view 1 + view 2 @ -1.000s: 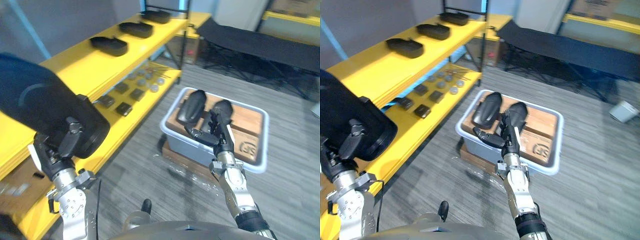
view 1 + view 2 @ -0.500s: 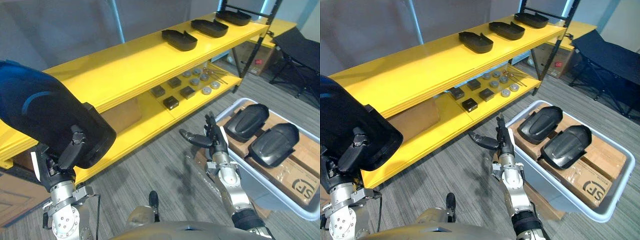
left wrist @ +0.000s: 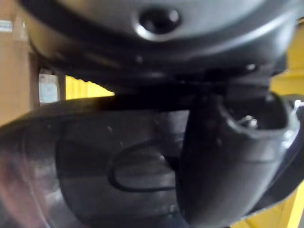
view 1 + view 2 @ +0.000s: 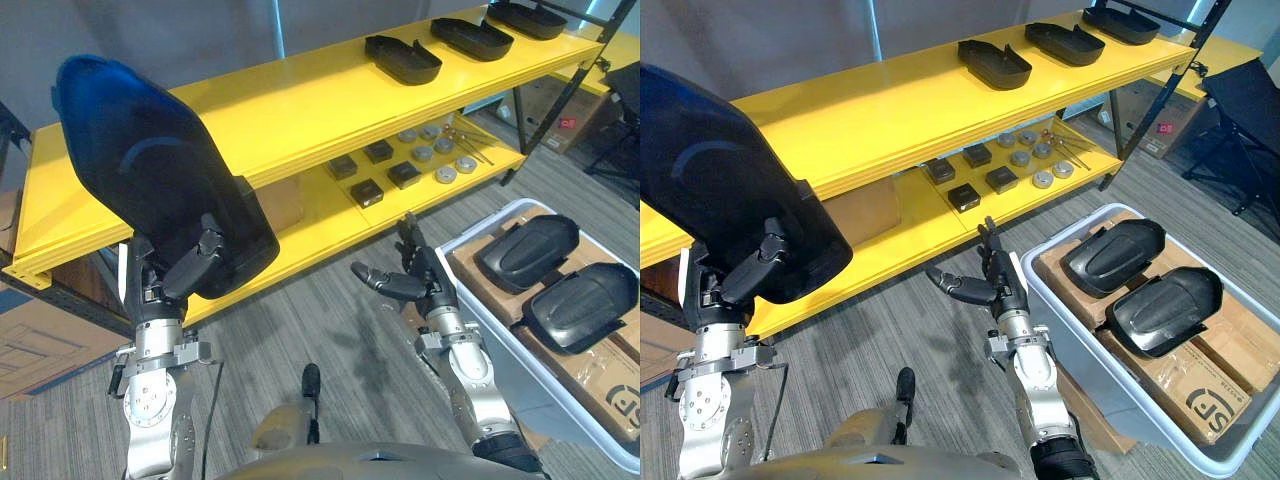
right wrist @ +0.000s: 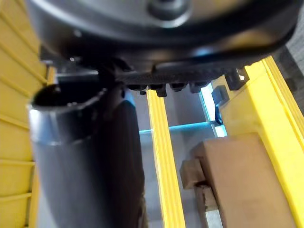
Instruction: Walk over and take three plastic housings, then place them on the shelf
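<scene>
My left hand (image 4: 178, 283) is shut on a large black plastic housing (image 4: 160, 180), which it holds upright in front of the yellow shelf's top board (image 4: 280, 100). In the left wrist view the thumb (image 3: 223, 156) lies across the housing (image 3: 95, 161). Three more black housings (image 4: 402, 58) lie in a row at the far end of that board. My right hand (image 4: 400, 283) hovers open and empty over the floor, between the shelf and a grey bin (image 4: 480, 222). Two housings (image 4: 527, 252) lie in the bin on cardboard.
The lower shelf board carries several small dark and silver parts (image 4: 400, 170). A cardboard box (image 4: 285, 205) stands under the top board. The bin stands at the right on the grey floor. A black shelf post (image 4: 530, 90) rises at the shelf's far end.
The camera has swung toward the shelf. My left hand has moved level and turned the housing more upright. The right hand stays open.
</scene>
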Available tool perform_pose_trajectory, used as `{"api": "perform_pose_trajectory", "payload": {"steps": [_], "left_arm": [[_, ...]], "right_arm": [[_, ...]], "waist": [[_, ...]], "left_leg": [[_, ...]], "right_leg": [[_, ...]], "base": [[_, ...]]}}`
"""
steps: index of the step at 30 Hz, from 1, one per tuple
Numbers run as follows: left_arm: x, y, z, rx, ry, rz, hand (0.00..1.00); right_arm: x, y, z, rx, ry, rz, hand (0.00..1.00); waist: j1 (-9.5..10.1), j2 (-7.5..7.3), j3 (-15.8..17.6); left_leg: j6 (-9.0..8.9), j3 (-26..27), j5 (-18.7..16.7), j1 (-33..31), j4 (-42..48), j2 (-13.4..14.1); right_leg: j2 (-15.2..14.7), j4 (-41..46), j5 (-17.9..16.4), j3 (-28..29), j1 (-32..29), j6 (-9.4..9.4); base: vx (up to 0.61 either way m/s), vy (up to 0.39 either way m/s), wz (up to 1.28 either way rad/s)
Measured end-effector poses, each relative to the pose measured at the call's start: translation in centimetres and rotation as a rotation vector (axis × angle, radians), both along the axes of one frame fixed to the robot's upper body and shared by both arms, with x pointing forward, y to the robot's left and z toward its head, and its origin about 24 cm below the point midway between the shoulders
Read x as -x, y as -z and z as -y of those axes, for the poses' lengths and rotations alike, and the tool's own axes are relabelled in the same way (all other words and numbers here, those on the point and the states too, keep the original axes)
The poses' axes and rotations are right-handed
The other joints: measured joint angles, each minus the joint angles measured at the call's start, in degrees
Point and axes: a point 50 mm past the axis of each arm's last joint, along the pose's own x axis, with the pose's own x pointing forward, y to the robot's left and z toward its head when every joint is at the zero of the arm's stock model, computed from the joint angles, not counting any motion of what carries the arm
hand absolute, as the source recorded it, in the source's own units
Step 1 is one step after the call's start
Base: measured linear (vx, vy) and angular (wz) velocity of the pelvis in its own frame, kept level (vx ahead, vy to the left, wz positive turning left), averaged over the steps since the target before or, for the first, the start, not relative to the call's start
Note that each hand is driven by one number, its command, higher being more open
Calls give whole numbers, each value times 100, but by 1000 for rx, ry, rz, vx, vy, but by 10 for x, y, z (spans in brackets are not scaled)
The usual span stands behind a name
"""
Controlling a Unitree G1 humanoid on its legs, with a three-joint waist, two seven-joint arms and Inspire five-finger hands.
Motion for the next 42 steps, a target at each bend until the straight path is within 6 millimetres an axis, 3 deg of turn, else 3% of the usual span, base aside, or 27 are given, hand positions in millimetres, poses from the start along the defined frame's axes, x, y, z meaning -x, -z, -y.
{"api": "perform_pose_trajectory", "payload": {"steps": [4,6,7,8,9,10,11,12,13,16,18,20,21,23,25,26,27,28,30,32,33,35,36,38,39,40,42], "left_arm": [[0,1,-1,0,-3,-18,0],[-1,0,-2,-11,5,-16,0],[-1,0,-3,-20,13,-22,0],[-2,0,-3,-23,17,-24,0],[-9,-1,-2,-20,32,-34,0],[-11,-1,-1,-29,41,-37,0],[-13,-3,-1,-61,47,-43,0],[-14,-4,-1,-69,48,-44,0],[-17,-7,-2,-74,44,-35,0],[-26,-12,-1,-61,41,-14,0],[-29,-10,0,-53,40,-23,0],[-29,-4,3,-39,44,-49,0],[-29,-1,6,-28,46,-62,0],[-30,2,17,-9,81,-65,0],[-30,3,24,-2,109,-69,0],[-27,8,25,14,102,-85,0],[-24,11,25,22,94,-98,0],[-16,18,24,34,76,-133,0],[-11,25,25,54,63,-162,0],[-10,27,27,82,51,-165,0],[-12,28,27,84,58,-168,0],[-19,23,29,85,106,-136,0],[-25,17,32,82,141,-106,0],[-30,10,36,71,186,-67,0],[-32,6,37,66,205,-46,0],[-34,1,36,52,224,-22,0],[-36,-6,35,39,254,5,0]], "right_arm": [[0,1,-7,-71,6,-6,100],[0,0,-11,-95,23,-4,100],[1,2,-11,-108,29,-9,100],[1,2,-11,-106,30,-9,100],[2,3,-6,-109,47,-10,100],[3,4,-4,-110,57,-16,100],[3,8,0,-107,77,-30,100],[3,9,3,-105,92,-33,100],[3,7,6,-109,106,-20,100],[1,3,13,-98,122,2,100],[1,0,18,-98,116,17,100],[2,-9,20,-108,90,59,100],[3,-17,17,-116,63,95,100],[7,-35,13,-124,23,169,100],[7,-54,7,-119,-27,246,100],[3,-62,4,-106,-67,284,100],[1,-65,3,-98,-84,295,100],[-1,-67,3,-85,-102,303,100],[-2,-71,11,-59,-91,318,100],[-5,-74,22,-28,-59,326,100],[-5,-77,29,-24,-18,337,100],[-6,-82,41,-23,49,364,100],[-5,-84,49,-24,101,376,100],[-4,-86,58,-16,164,381,100],[-4,-88,62,-10,193,386,100],[-4,-87,61,-3,230,388,100],[-4,-93,56,-18,227,413,100]], "waist": [[41,-99,124],[50,-223,179],[74,-280,184],[68,-290,189],[-62,-251,193],[-115,-253,194],[-196,-266,193],[-291,-241,190],[-305,-249,177],[-301,-173,208],[-367,-72,234],[-430,32,251],[-442,22,247],[-463,-27,218],[-418,-217,83],[-433,-219,-29],[-433,-202,-88],[-418,-96,-173],[-472,76,-232],[-397,222,-198],[-408,253,-175],[-431,199,-132],[-431,216,-135],[-444,306,-150],[-439,386,-168],[-449,312,-141],[-562,87,-76]], "left_leg": [[22,55,-318,-136,549,-98],[137,137,-728,-326,1210,-205],[197,248,-1103,-410,1681,-248],[140,277,-1310,-434,1865,-258],[209,193,-1577,-432,2186,-351],[207,130,-1641,-373,2191,-384],[227,14,-1674,-134,1970,-421],[284,-93,-1665,28,1777,-392],[389,-170,-1666,138,1638,-371],[460,-296,-1769,313,1533,-322],[478,-427,-1907,481,1555,-268],[388,-606,-2110,683,1756,-193],[284,-754,-2300,777,1946,-207],[159,-1098,-2639,865,2247,-259],[96,-1352,-3077,926,2423,-331],[25,-1484,-3350,941,2565,-190],[2,-1495,-3443,1026,2541,-62],[36,-1451,-3513,1265,2402,245],[-131,-1251,-3443,1006,3488,496],[-361,-918,-2866,463,4916,769],[-452,-524,-2801,72,5705,954],[-505,-181,-3012,-110,4901,996],[-512,-52,-2978,-112,3895,933],[-542,-159,-2451,-61,2421,775],[-535,-208,-1803,-36,1878,763],[-499,-156,-1398,58,1844,637],[-393,34,-1405,181,1575,433]], "right_leg": [[-242,278,-242,29,22,-18],[-417,359,-349,89,85,-44],[-514,395,-355,116,192,-89],[-547,669,-337,189,193,-210],[-844,1968,12,634,-354,-865],[-912,2457,325,817,-583,-1165],[-999,3174,1246,1184,-968,-1234],[-1006,3501,1113,1347,-1219,-1060],[-851,3391,578,1457,-1550,-883],[-292,1935,296,1663,-2101,-676],[40,1155,433,1926,-2401,-488],[313,157,889,2250,-2559,-401],[381,-238,1098,2399,-2555,-360],[384,-323,1152,2636,-2474,-352],[377,-327,1148,2777,-2312,-359],[460,-201,1411,2665,-2263,-266],[543,-141,1427,2584,-2205,-277],[726,-198,1423,2396,-1974,-289],[921,-255,1445,2091,-1664,-543],[1086,-441,1369,1924,-1212,-703],[1075,-838,1352,1829,-623,-733],[959,-1182,1352,1716,-200,-732],[879,-1274,1350,1690,-75,-728],[816,-1296,1314,1710,30,-666],[820,-1247,1215,1760,48,-510],[705,-1209,1034,1932,105,-262],[454,-1128,1035,2125,-63,-258]], "base": [[5,-20,0],[94,28,-13],[139,54,-24],[244,127,3],[204,132,27],[254,176,45],[245,100,31],[328,92,26],[277,53,15],[238,48,19],[264,-1,41],[323,-73,49],[350,-117,52],[367,-218,91],[395,-324,89],[327,-329,55],[445,-415,58],[527,-420,59],[425,-300,68],[508,-238,34],[664,-199,26],[463,-54,31],[323,93,22],[244,128,0],[185,154,-31],[251,187,-32],[216,173,-32]]}}
